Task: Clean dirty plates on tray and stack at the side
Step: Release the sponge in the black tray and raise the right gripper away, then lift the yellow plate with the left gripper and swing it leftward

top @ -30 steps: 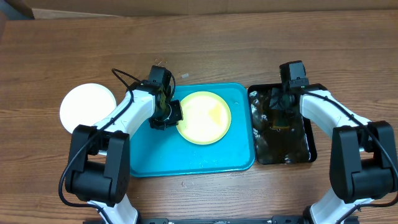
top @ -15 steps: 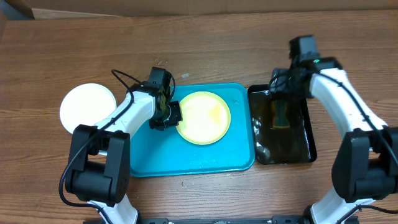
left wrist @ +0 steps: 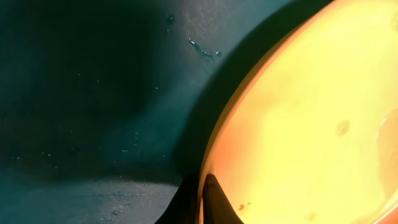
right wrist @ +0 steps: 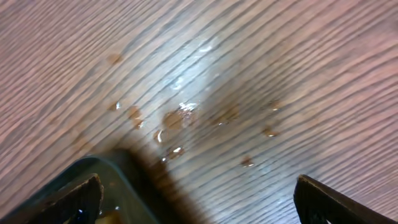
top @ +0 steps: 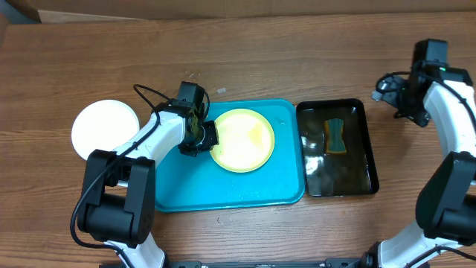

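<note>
A pale yellow plate (top: 242,140) lies on the turquoise tray (top: 223,190). My left gripper (top: 202,136) is shut on the plate's left rim. In the left wrist view the dark fingertips (left wrist: 214,202) pinch the edge of the yellow plate (left wrist: 298,124), and tiny red specks show near them; the tray (left wrist: 93,112) fills the left of that view. A white plate (top: 105,128) rests on the table to the left of the tray. My right gripper (top: 388,92) hangs open over bare wood, right of the black tray, with nothing in it; its fingers (right wrist: 78,198) stand wide apart.
A glossy black tray (top: 366,175) of dark water sits right of the turquoise tray, a sponge (top: 336,136) lying in it. Its corner (right wrist: 118,180) shows under my right wrist, with water droplets (right wrist: 177,118) on the wooden table (top: 297,52).
My right gripper opened, left the sponge in the black tray and swung up and to the right, off the tray. The left gripper and yellow plate have not moved.
</note>
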`<state>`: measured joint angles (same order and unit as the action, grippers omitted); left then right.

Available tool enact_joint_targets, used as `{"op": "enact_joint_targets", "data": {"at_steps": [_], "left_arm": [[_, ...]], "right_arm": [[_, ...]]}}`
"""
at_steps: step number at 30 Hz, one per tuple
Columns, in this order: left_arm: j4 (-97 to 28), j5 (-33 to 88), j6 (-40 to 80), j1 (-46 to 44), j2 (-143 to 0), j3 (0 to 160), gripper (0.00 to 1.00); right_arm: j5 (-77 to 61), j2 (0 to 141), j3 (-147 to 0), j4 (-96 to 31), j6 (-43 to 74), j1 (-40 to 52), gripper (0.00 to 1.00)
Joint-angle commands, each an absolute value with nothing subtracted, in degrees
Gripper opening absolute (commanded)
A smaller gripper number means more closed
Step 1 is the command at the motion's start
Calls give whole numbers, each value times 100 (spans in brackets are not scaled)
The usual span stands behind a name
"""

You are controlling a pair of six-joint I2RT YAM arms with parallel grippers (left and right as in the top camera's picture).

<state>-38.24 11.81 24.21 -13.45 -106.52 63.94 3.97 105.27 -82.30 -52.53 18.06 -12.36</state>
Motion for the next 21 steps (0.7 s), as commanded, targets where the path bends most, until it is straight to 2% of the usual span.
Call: {"op": "enact_joint_targets", "data": {"at_steps": [1, 14, 21], "left_arm": [[-4060, 1015, 1970, -1297, -10704, 6615, 4], [-5395, 1072, 1562, -1278, -10575, 8656, 4], [-5502, 945, 1673, -1769, -10575, 9441, 4]], "right_arm": [[375, 10420, -8267, -5210, 1870, -1313, 100], [377, 10420, -8267, -5212, 1870, -1321, 100], [377, 10420, -8267, -5212, 1870, -1321, 100]]}}
